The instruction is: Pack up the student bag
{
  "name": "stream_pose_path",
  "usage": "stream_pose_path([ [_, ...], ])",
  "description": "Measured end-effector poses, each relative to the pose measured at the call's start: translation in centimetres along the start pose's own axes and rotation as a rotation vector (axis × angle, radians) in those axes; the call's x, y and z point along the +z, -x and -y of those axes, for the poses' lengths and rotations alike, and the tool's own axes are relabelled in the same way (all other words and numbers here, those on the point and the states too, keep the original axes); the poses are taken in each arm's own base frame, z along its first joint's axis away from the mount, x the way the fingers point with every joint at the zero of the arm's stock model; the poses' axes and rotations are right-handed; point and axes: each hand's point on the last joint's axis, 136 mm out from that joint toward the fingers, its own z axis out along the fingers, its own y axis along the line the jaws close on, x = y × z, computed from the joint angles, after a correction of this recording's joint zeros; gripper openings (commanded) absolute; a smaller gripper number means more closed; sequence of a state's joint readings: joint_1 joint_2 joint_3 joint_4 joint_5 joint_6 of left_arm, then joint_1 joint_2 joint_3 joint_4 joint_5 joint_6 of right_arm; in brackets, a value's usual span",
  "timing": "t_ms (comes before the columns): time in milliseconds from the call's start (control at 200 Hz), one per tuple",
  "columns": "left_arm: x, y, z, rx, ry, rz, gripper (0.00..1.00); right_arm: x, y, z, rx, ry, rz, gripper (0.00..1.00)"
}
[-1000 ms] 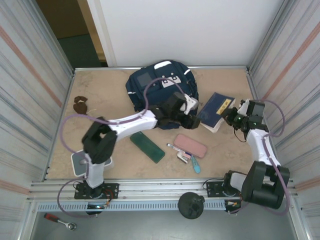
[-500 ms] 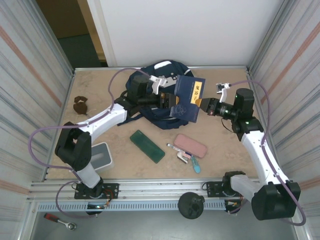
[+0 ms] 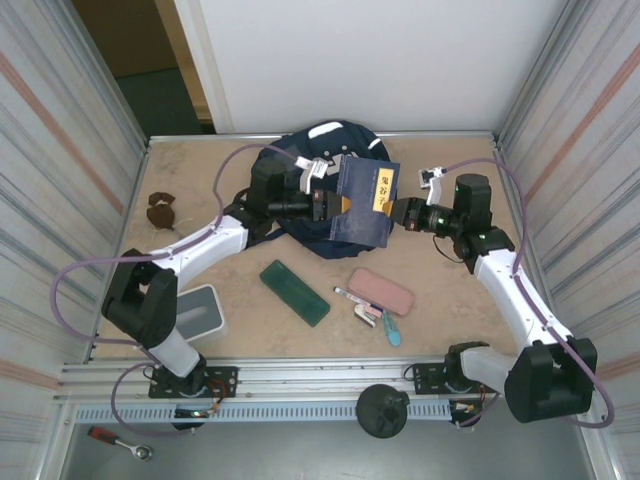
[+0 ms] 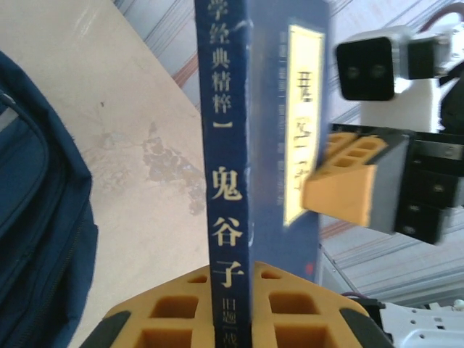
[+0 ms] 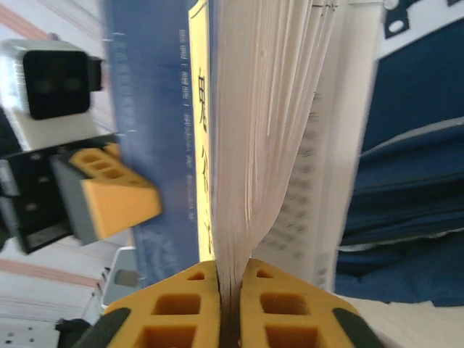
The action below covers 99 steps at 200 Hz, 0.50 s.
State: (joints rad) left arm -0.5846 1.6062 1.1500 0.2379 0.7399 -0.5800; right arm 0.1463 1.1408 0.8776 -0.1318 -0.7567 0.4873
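The student bag (image 3: pixel 352 143), a navy backpack with white trim, lies at the back middle of the table. A dark-blue book (image 3: pixel 365 200) with a yellow title label is held flat over the bag's front edge, between both grippers. My left gripper (image 3: pixel 330 203) is shut on the book's spine (image 4: pixel 230 167); the yellow fingers (image 4: pixel 297 304) press both covers. From the other side, my right gripper (image 3: pixel 402 214) is shut on the fanned white pages (image 5: pixel 261 145) of that book. The bag's navy cloth shows at the left edge (image 4: pixel 36 217) and behind the pages (image 5: pixel 413 181).
On the table in front lie a green case (image 3: pixel 294 292), a pink pouch (image 3: pixel 381 290) and some pens (image 3: pixel 375 315). A white box (image 3: pixel 195 310) sits by the left arm's base, and a brown scrap (image 3: pixel 160 210) lies at the far left. Metal walls close in both sides.
The right gripper lifted the book from the table's right side and carried it left over the bag. The left gripper swung up and closed on its spine.
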Motion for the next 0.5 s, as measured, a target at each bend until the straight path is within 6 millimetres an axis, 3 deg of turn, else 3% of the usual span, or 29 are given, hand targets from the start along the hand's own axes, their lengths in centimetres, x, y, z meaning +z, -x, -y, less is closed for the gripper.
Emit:
stream_pose_path([
  [110,-0.9,0.3,1.4,0.022,-0.015,0.017,0.0,0.1,0.0,0.3,0.007,-0.009,-0.005,0.63],
  [291,-2.5,1.4,3.9,0.076,-0.053,0.065,0.0,0.7,-0.4,-1.4,-0.014,0.063,-0.014,0.84],
  [401,-3.3,1.9,5.6,0.107,-0.094,0.088,0.0,1.1,-0.7,-3.1,-0.038,0.143,-0.024,0.86],
  [496,-3.9,2.2,6.8,0.112,-0.13,0.1,0.0,1.2,-0.8,-4.7,-0.06,0.222,-0.021,0.81],
])
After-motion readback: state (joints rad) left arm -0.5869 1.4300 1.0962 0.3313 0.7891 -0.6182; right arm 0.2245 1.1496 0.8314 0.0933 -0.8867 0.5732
